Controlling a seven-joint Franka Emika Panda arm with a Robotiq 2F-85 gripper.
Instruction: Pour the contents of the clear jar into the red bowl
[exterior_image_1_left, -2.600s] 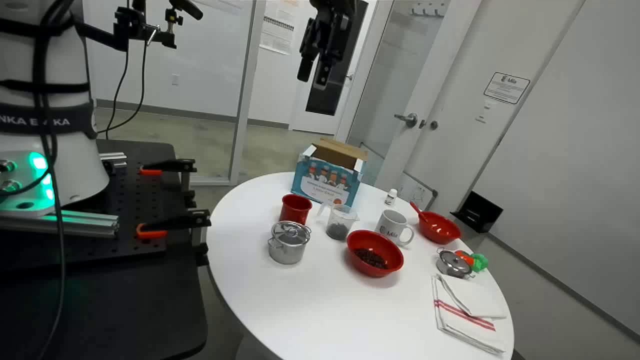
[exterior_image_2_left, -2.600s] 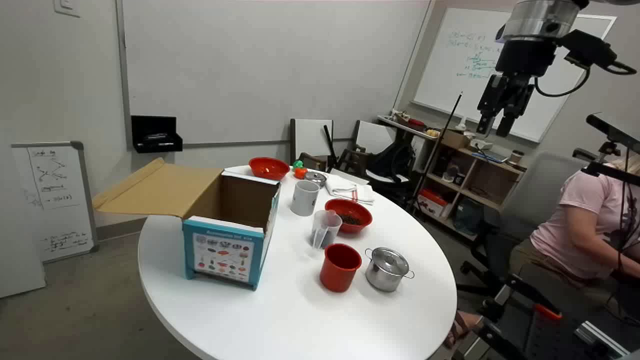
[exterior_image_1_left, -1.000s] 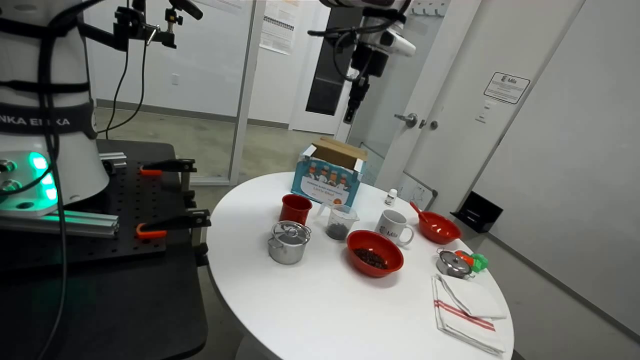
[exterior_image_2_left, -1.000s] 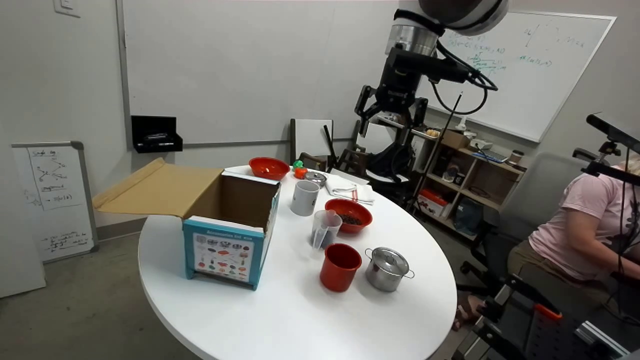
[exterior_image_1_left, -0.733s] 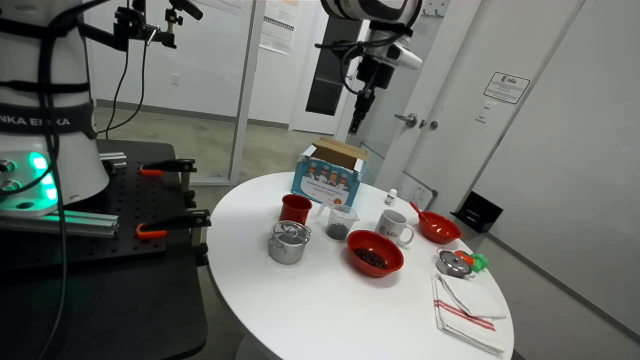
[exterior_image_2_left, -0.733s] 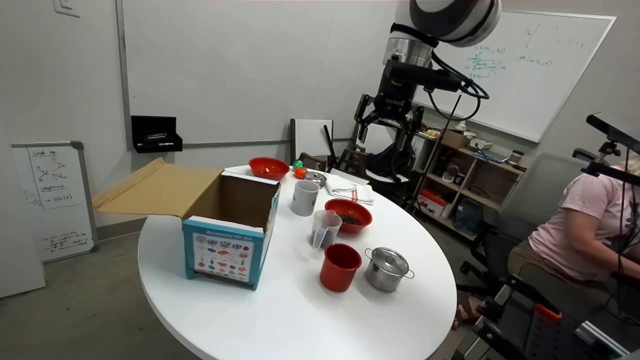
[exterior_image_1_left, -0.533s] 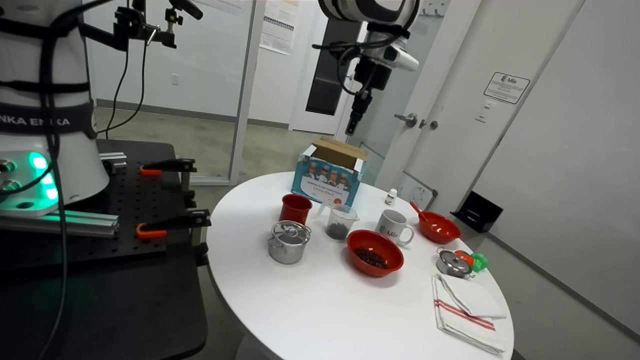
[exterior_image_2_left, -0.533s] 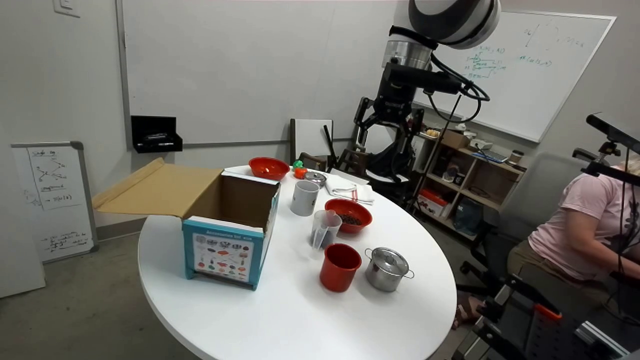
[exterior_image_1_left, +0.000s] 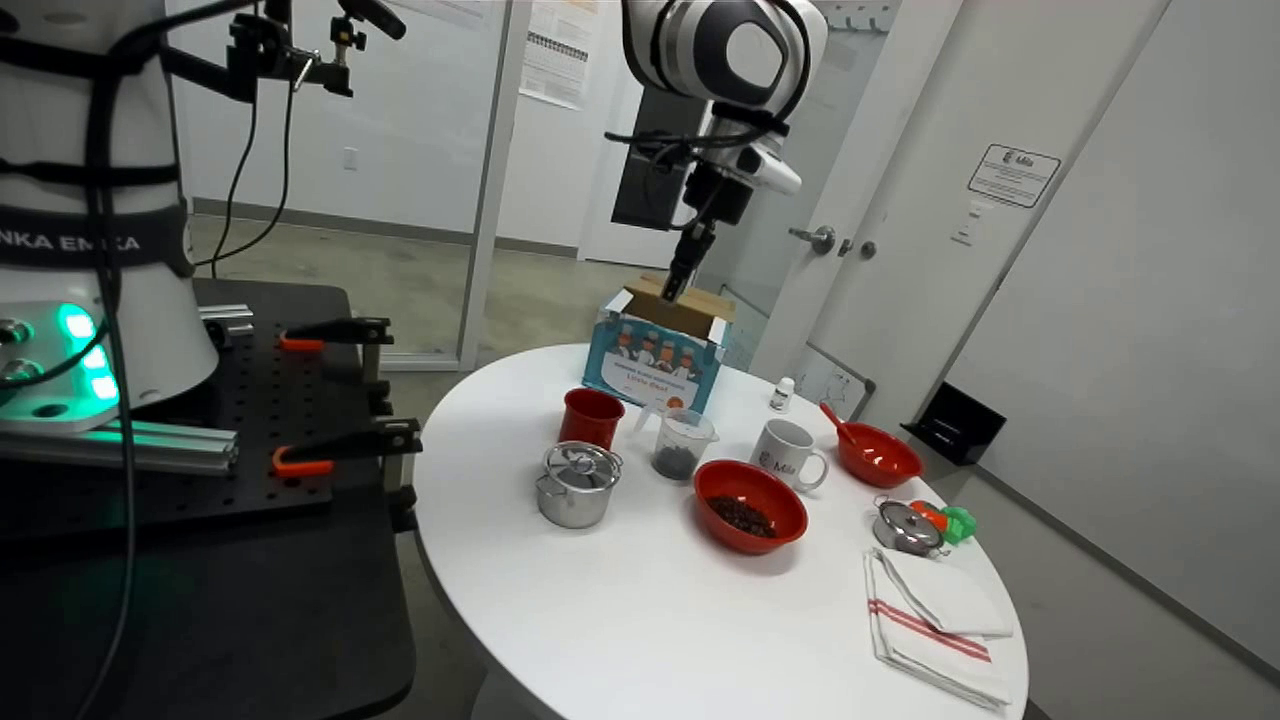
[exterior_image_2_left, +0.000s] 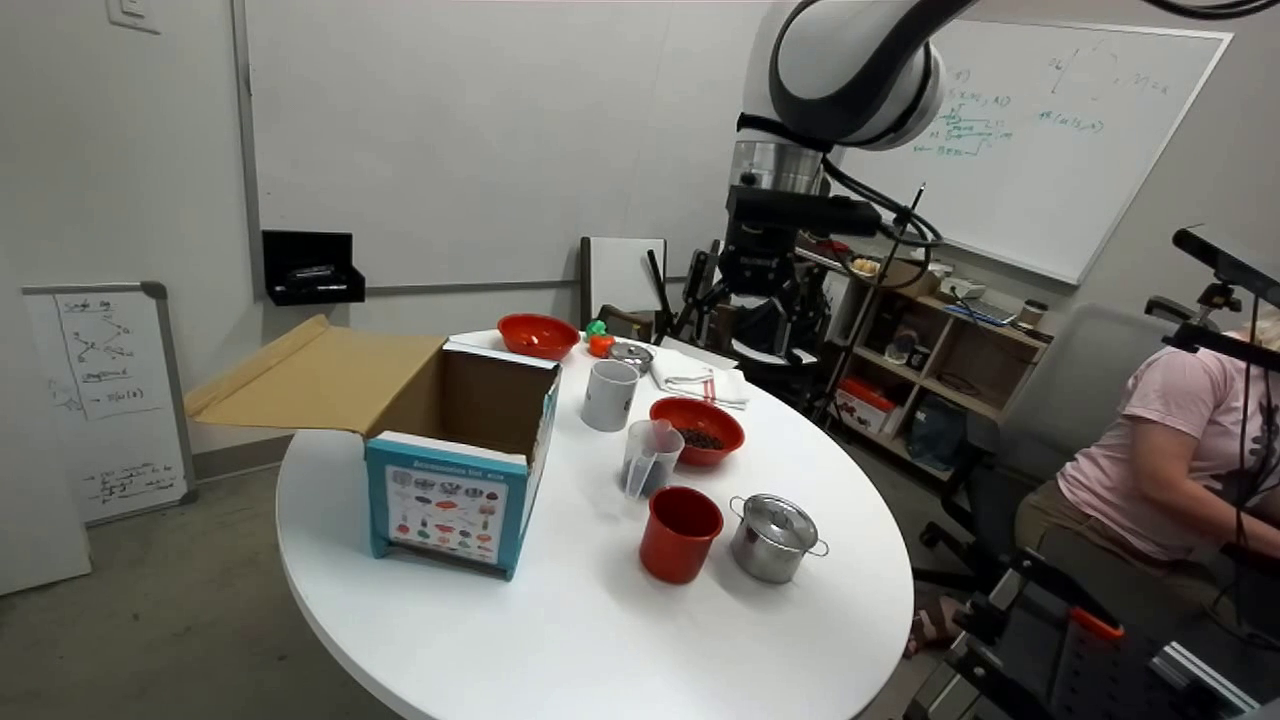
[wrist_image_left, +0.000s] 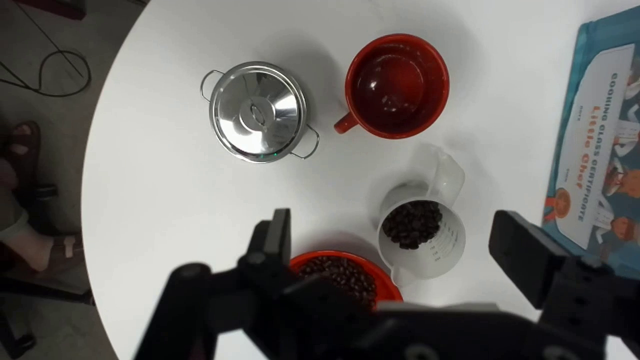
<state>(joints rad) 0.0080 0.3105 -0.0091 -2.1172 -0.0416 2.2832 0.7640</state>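
Note:
The clear jar (exterior_image_1_left: 684, 432), a see-through measuring cup with a handle, stands upright with dark beans in its bottom. It also shows in an exterior view (exterior_image_2_left: 651, 462) and in the wrist view (wrist_image_left: 435, 255). A red bowl (exterior_image_1_left: 745, 545) with dark beans stands close beside it, partly hidden by my gripper in the wrist view (wrist_image_left: 387, 286). A second red bowl (exterior_image_1_left: 880, 465) with a red spoon stands farther off; I cannot tell which bowl is meant. My gripper (wrist_image_left: 392, 217) is open and empty, its fingers pointing down, above the table and apart from the jar.
A red cup (wrist_image_left: 397, 85) and a lidded silver pot (wrist_image_left: 257, 112) stand near the jar. An open cardboard box (exterior_image_1_left: 650, 365) stands behind it. A white mug (exterior_image_1_left: 783, 453) is beside the beans bowl. A small pot (exterior_image_1_left: 908, 528) and folded towels (exterior_image_1_left: 935, 625) lie farther along the table.
The arm has swung in over the table, the wrist has turned, and the gripper has come lower. Its fingers are as far apart as at first. The things on the table have not moved.

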